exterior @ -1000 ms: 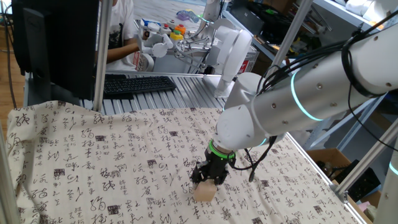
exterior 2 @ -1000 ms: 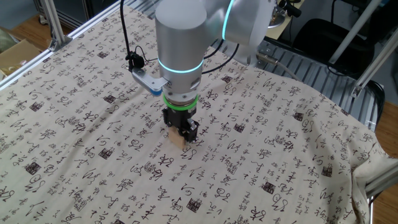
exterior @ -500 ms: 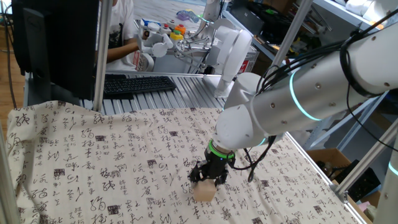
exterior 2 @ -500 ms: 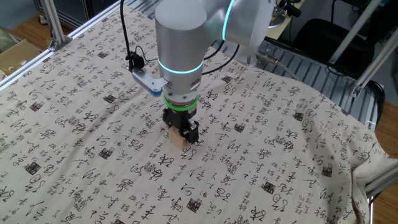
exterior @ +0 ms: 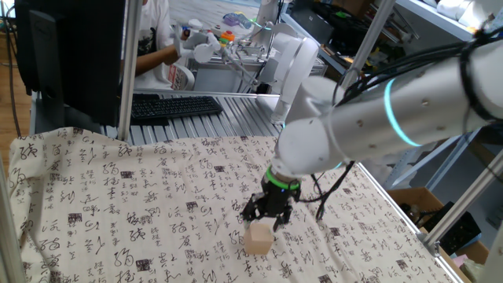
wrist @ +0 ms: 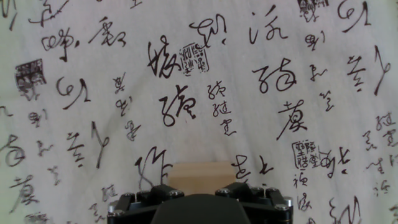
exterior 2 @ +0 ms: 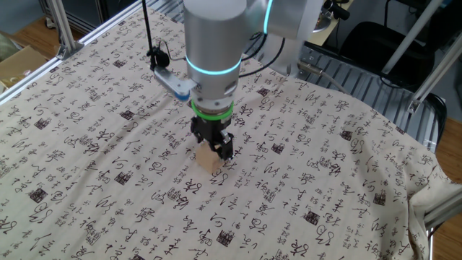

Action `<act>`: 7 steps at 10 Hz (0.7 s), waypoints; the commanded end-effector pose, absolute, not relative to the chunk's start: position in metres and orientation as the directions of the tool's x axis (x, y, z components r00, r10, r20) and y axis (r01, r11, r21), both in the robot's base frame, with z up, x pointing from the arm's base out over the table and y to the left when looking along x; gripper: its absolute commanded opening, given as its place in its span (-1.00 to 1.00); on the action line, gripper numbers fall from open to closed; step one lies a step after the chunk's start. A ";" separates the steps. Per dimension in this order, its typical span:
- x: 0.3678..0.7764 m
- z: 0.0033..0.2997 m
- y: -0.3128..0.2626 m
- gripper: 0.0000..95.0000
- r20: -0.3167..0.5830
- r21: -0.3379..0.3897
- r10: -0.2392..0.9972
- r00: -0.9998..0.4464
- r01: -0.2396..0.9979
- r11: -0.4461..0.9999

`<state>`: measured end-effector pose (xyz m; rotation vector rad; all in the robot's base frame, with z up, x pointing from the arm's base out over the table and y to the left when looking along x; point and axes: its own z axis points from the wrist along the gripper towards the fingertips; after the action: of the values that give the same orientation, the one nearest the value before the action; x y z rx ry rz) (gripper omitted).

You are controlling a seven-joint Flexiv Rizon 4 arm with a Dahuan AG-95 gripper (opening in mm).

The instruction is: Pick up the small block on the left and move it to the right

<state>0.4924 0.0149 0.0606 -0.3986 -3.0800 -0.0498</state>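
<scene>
Item one, nearest the hand camera: the gripper (wrist: 199, 194), its two dark fingers (wrist: 155, 193) parted wider than the block and closed on nothing. In one fixed view the gripper (exterior: 266, 218) hangs just above the block, and we see a thin gap between the fingertips and the block's top (so no contact, as far as we can tell).

Item two: the small block (wrist: 200, 170), a plain tan wooden cube, resting flat on the cloth directly beneath the gripper. In the other fixed view the small block (exterior 2: 209, 159) shows its whole near face below the fingers; one fixed view has the small block (exterior: 259, 238) standing free on the cloth.

Item three, beyond the block: the tablecloth (exterior 2: 108, 137), pale and printed with black characters, spreading on every side of the block.

Item four, far past the block: a keyboard (exterior: 173, 105) beyond the cloth's edge.

Step in hand, as we judge it: either the grasp is about to be made or the block is already set down; these views alone do not settle which. If grasping, the next move calls for a straight descent astride the block, then closing.
</scene>
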 end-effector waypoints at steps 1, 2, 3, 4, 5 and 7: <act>0.490 0.079 0.012 0.60 0.048 0.023 0.262 -0.964 0.264 0.964; 0.489 0.083 0.011 0.60 0.049 0.028 0.270 -0.961 0.272 0.962; 0.487 0.091 0.009 0.60 0.051 0.031 0.281 -0.958 0.282 0.959; 0.484 0.098 0.006 0.60 0.053 0.029 0.292 -0.955 0.294 0.955; 0.482 0.102 0.004 0.60 0.057 0.027 0.304 -0.951 0.306 0.952; 0.481 0.108 -0.001 -0.60 0.052 0.032 0.302 -0.952 0.304 0.952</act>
<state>0.4806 -0.0015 0.1091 -0.4758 -3.0570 -0.0685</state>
